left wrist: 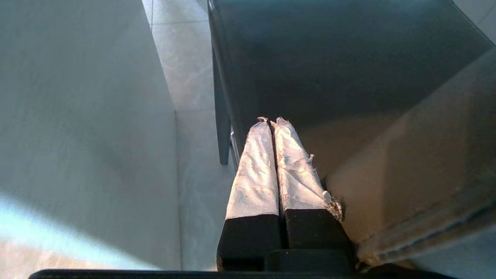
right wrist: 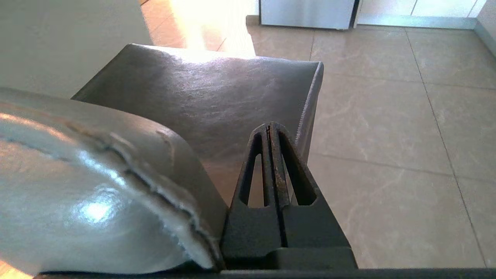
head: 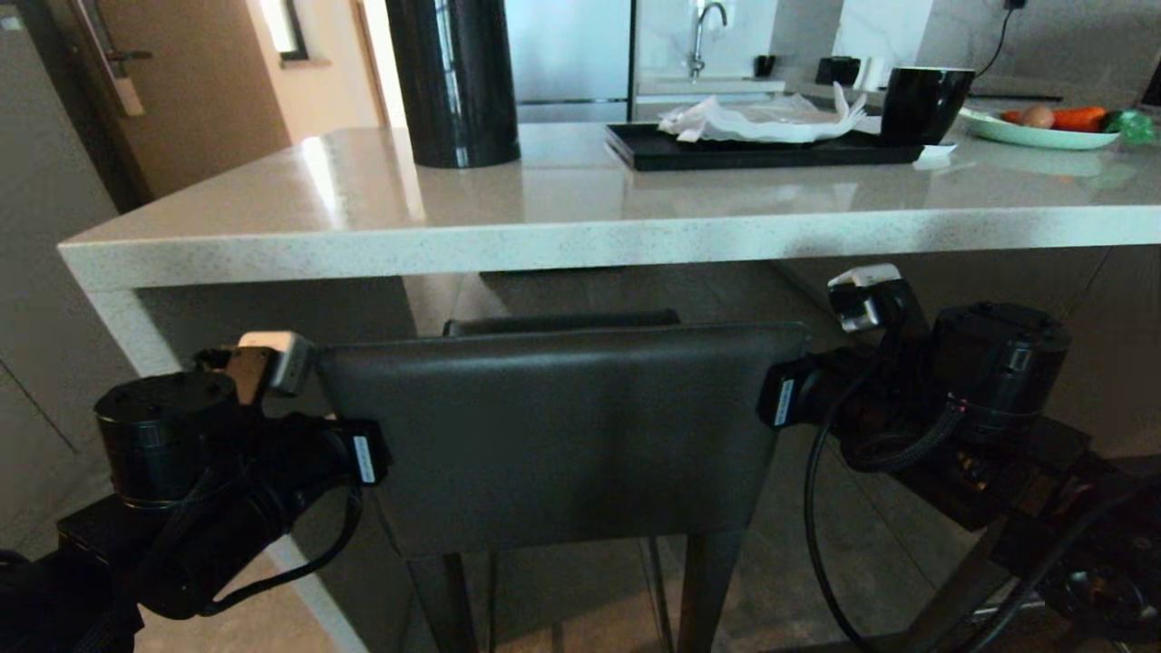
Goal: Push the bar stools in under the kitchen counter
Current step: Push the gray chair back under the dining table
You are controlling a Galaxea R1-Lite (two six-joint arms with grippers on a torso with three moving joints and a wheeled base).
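A kitchen with pale tiled floor and a sink tap at the back wall; in front stands the long speckled stone desk, glossy on top. On it sit a tall black cylinder, a black tray with crumpled white paper, a black mug and a plate of vegetables.

One bar stool stands right at the desk's edge, its dark grey leather backrest facing the robot, the seat reaching in under the slab. Only this one stool shows.

The left pincer sits at the backrest's left edge, its tape-wrapped fingers pressed together with nothing between them, lying just beside the backrest's side and pointing along the seat. To its outer side rises the desk's white side panel, with a strip of floor in between.

The right pincer is at the backrest's right edge, its black fingers also pressed flat together and pinching nothing. The curved backrest edge lies just beside it on its inner side and the seat stretches ahead of its tips; open floor lies on its outer side. Whether either pincer actually touches the leather I cannot tell.
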